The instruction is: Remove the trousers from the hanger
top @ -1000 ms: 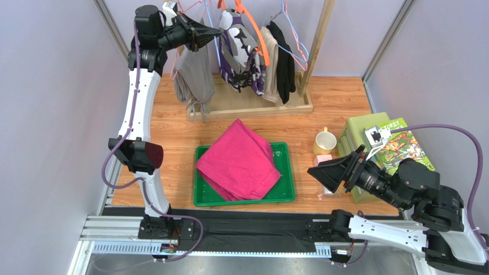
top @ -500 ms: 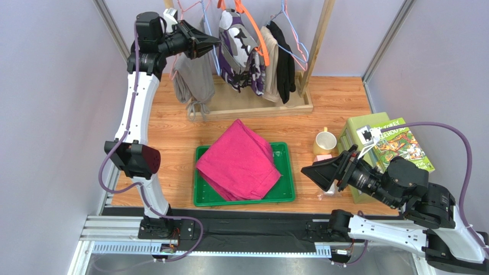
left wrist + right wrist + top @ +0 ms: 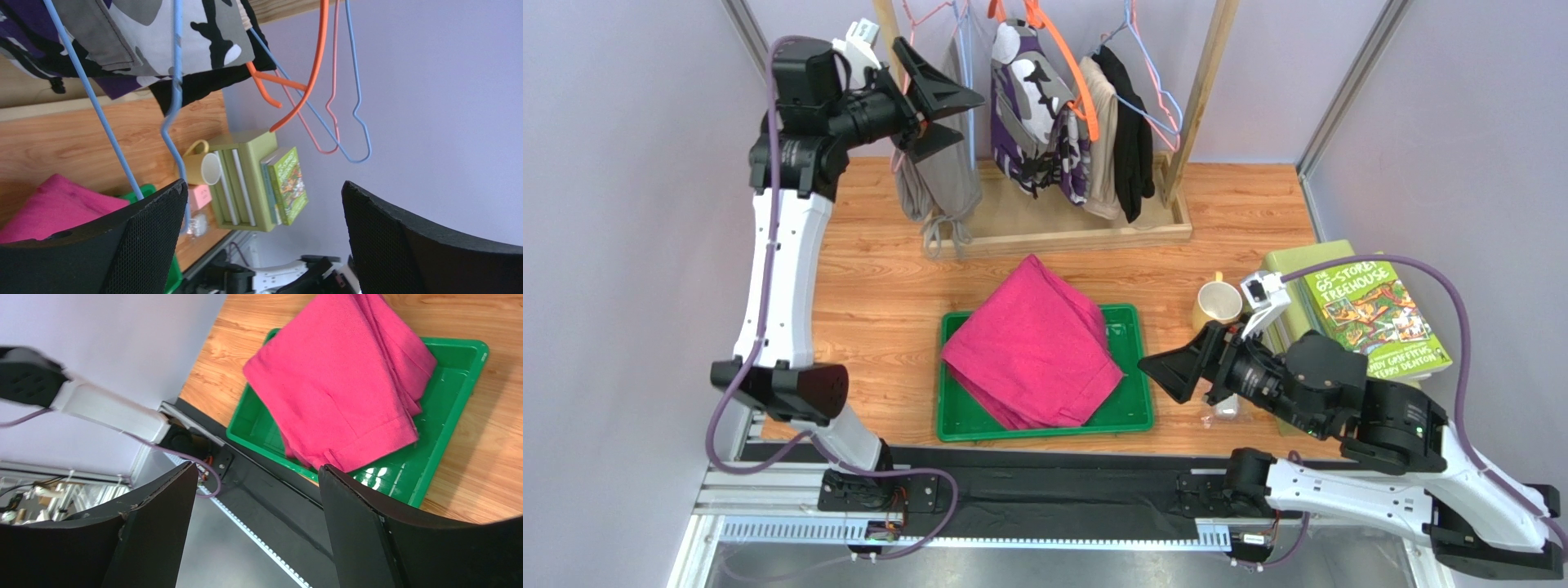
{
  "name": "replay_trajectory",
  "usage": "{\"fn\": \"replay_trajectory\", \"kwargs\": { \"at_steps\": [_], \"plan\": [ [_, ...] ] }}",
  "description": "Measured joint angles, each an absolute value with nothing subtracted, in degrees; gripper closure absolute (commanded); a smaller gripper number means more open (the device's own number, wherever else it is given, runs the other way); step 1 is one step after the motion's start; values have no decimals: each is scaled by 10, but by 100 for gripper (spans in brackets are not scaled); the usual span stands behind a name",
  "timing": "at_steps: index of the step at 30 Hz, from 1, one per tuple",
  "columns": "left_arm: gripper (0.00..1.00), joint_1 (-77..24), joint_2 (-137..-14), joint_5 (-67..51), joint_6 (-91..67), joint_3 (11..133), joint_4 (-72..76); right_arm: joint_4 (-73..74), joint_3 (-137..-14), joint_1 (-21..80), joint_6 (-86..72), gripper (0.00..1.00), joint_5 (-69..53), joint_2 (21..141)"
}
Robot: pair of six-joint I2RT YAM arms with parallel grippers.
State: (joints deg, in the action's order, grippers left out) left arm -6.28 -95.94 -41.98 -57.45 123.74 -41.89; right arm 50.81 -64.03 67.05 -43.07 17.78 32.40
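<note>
Top external view showed the trousers point(image 3: 1032, 343) off the hanger and lying folded in the tray point(image 3: 1136, 423), one corner poking over its far rim. Folded nearly square, the pink bundle showed no clear long axis.

Well beyond the tray, up at the rack point(image 3: 1063, 227), the left gripper point(image 3: 967, 113) stood with its jaws spread wide and nothing between them. In the left wrist view the hanger point(image 3: 178, 61) hung just in front of that gripper. Its blue wire ran down to the inner edge of one finger point(image 3: 132, 245), though whether the two touched could not be told. No pink cloth hung on the wire.

Just right of the tray, the right gripper point(image 3: 1151, 366) hovered partly open and empty, pointing across the tray's right rim at the trousers. The right wrist view looked down on them at a slant between its jaws.

By this layout the removal looked finished. Any further handling of the trousers would fall to the right arm, much the nearer of the two, while the left arm was placed only for the hanger.
</note>
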Motion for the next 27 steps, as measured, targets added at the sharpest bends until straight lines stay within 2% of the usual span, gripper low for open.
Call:
{"fn": "replay_trajectory", "kwargs": {
  "at_steps": [4,10,15,19,21,22,26,27],
  "plan": [
    [1,-63,-879,-393,-490,1206,-461,498,-615,670,-445,23,206,342],
    [0,-63,-718,-379,-366,1064,-494,485,-567,670,-489,25,283,366],
    [1,-72,-616,-429,-305,901,-471,446,-521,670,-525,24,328,402],
    [1,-113,-543,-462,-288,746,-425,380,-436,670,-555,23,347,405],
    [1,-132,-502,-481,-288,669,-391,343,-376,670,-572,20,353,381],
    [1,-140,-479,-487,-289,636,-376,333,-352,670,-578,13,356,368],
    [0,-157,-375,-505,-304,507,-305,284,-270,670,-599,0,366,291],
    [0,-157,-343,-507,-312,473,-286,276,-254,670,-604,0,369,263]
  ]
}}
